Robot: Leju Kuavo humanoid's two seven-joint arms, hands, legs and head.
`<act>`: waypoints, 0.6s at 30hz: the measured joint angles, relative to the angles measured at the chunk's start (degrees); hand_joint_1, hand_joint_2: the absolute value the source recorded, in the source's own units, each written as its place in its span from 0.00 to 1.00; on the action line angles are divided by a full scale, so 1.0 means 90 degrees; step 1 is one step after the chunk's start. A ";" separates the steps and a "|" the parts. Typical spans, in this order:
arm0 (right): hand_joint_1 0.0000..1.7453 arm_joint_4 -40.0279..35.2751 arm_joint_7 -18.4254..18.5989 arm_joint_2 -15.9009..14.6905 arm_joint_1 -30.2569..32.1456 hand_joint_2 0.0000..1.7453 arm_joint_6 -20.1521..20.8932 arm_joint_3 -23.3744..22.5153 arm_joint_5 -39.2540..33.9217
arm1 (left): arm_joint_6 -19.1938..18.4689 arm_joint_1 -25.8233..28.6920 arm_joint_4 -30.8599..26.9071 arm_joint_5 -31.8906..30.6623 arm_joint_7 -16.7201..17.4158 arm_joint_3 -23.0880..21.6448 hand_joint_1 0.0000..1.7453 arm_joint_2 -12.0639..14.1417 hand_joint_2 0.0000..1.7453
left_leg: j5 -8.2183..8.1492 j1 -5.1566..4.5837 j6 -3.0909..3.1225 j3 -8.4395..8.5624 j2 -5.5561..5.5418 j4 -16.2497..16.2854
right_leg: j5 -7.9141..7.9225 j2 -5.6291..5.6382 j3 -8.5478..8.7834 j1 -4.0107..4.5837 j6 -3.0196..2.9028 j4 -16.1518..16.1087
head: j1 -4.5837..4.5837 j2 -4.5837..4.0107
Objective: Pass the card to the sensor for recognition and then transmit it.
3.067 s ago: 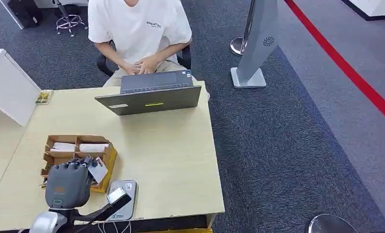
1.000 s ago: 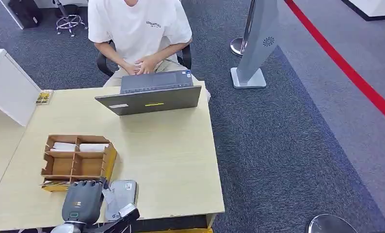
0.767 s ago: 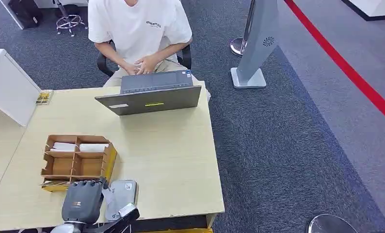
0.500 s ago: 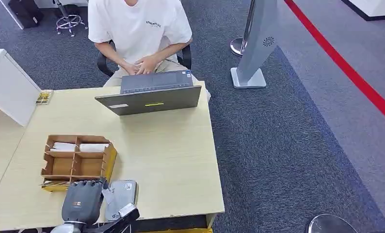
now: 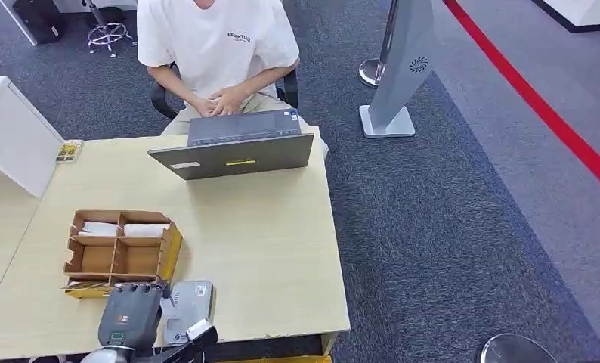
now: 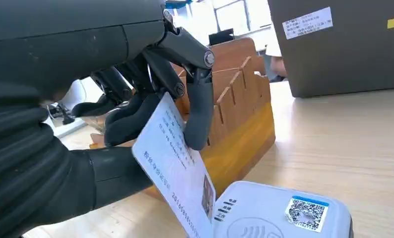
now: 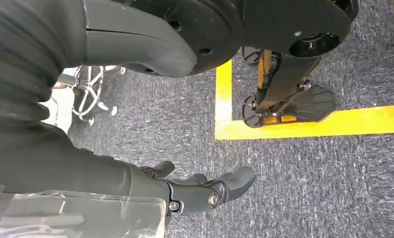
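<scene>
My left hand (image 5: 129,316) hovers at the table's near edge and pinches a white ID card (image 6: 177,174) between thumb and fingers. The card's lower corner hangs just over the grey card reader (image 6: 284,218), a flat pad with a QR sticker, and looks to touch its edge. In the head view the reader (image 5: 193,299) lies just right of the hand, with the card (image 5: 168,304) showing at the hand's right side. My right hand (image 7: 200,191) hangs over the grey carpet with its fingers loosely extended and nothing in them.
A wooden divided organiser (image 5: 119,253) with several compartments stands just beyond my left hand. A person sits at the far side behind an open laptop (image 5: 236,150). A white box (image 5: 13,136) stands at the far left. A grey sign stand (image 5: 399,68) is on the carpet.
My left hand carried the card from over the organiser down and toward the near edge, beside the reader. In the last second it has barely shifted.
</scene>
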 joint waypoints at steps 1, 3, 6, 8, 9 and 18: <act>0.00 0.0000 0.0000 0.0000 0.0000 1.00 0.0000 0.0000 0.0000 | 0.0000 0.0000 0.0002 0.0002 0.0000 -0.0002 1.00 0.0002 1.00 | 0.0000 0.0000 0.0000 0.0000 0.0000 0.0000 | 0.0000 0.0000 0.0000 0.0000 0.0000 0.0000 | 0.0000 0.0002; 0.00 0.0000 0.0000 0.0000 0.0000 1.00 0.0010 0.0000 0.0000 | -0.0007 0.0000 0.0007 0.0020 0.0002 -0.0005 1.00 0.0005 1.00 | 0.0000 0.0000 0.0000 0.0000 0.0000 0.0000 | 0.0000 0.0000 0.0000 0.0000 0.0000 0.0000 | 0.0000 0.0002; 0.00 0.0000 0.0000 0.0000 0.0000 1.00 0.0022 0.0000 0.0002 | -0.0010 0.0000 0.0034 0.0027 0.0024 -0.0010 1.00 0.0007 1.00 | 0.0000 0.0000 0.0000 0.0000 0.0000 0.0000 | 0.0000 0.0000 0.0000 0.0000 0.0000 0.0000 | 0.0000 0.0000; 0.00 0.0000 -0.0012 0.0000 0.0000 1.00 0.0022 0.0000 0.0017 | -0.0005 0.0000 0.0041 0.0041 0.0041 -0.0012 1.00 0.0010 1.00 | 0.0000 0.0000 0.0000 0.0000 0.0000 0.0000 | 0.0000 0.0000 0.0000 0.0000 0.0000 0.0000 | 0.0000 0.0000; 0.00 0.0000 -0.0022 0.0000 0.0000 1.00 0.0022 0.0000 0.0017 | 0.0000 0.0000 0.0041 0.0041 0.0044 -0.0010 1.00 0.0010 1.00 | 0.0000 0.0000 0.0000 0.0000 0.0000 0.0000 | 0.0000 0.0000 0.0000 0.0000 0.0000 0.0000 | 0.0000 0.0000; 0.00 0.0000 -0.0041 0.0000 -0.0002 1.00 0.0024 0.0000 0.0163 | 0.0627 -0.0188 -0.0037 -0.0168 -0.0088 0.0039 1.00 -0.0007 1.00 | 0.0003 0.0000 0.0002 0.0000 -0.0003 0.0000 | 0.0001 -0.0006 0.0002 0.0000 0.0000 0.0000 | 0.0000 0.0002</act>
